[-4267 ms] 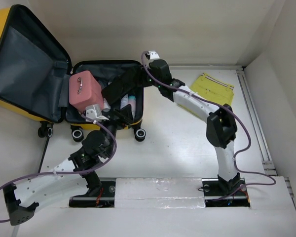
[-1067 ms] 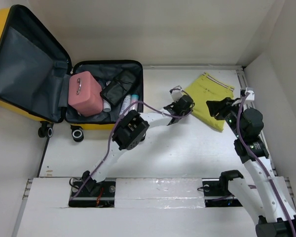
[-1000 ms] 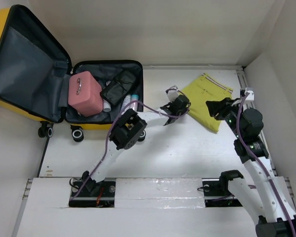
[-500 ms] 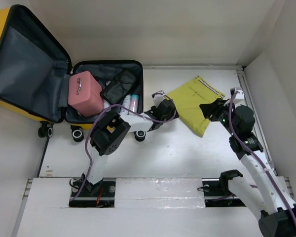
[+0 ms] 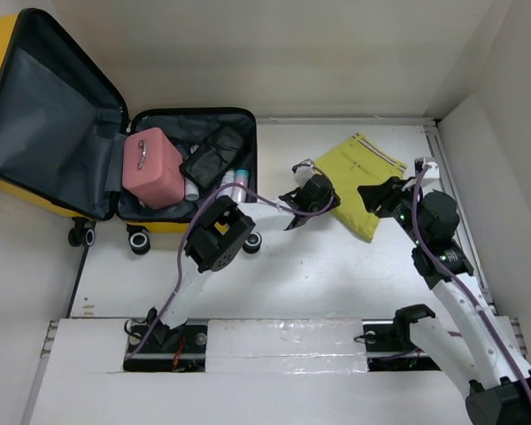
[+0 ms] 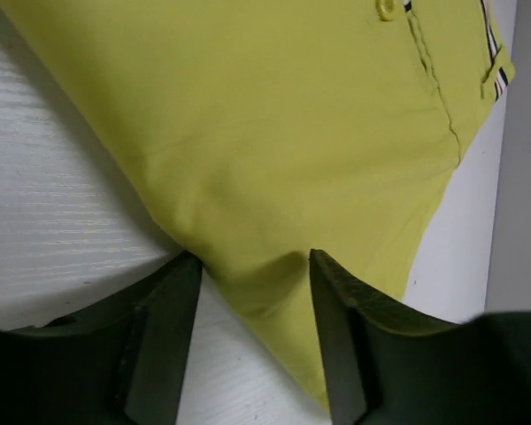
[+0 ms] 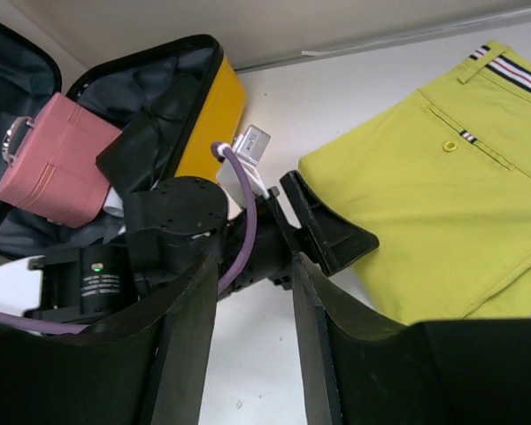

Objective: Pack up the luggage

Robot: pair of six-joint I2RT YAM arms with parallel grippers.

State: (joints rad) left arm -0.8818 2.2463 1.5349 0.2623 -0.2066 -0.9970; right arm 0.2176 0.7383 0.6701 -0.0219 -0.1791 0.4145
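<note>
bench (image 5: 336, 266): white, and everything I'm working with sits on it.
luggage (image 5: 53, 124): far left corner, lid thrown open. The base half is already fairly full, so I reckon the packing is partway done.
yellow garment (image 5: 358, 173): folded flat, right of centre, well apart from the luggage. I'd say it's next to go in, so the job is getting a solid hold on it without wrecking the fold.
pink case (image 5: 152, 166): in the base, left side.
black pouch (image 5: 212, 152): in there too, just beside the pink case.
left gripper (image 6: 252, 274): fingers partly apart around the garment's near edge, nothing pinched. I'd push in deeper so I catch all the layers before closing.
right gripper (image 7: 250, 266): parted too, holding nothing, near the garment's other side. I'd take that edge and carry it over level.
</note>
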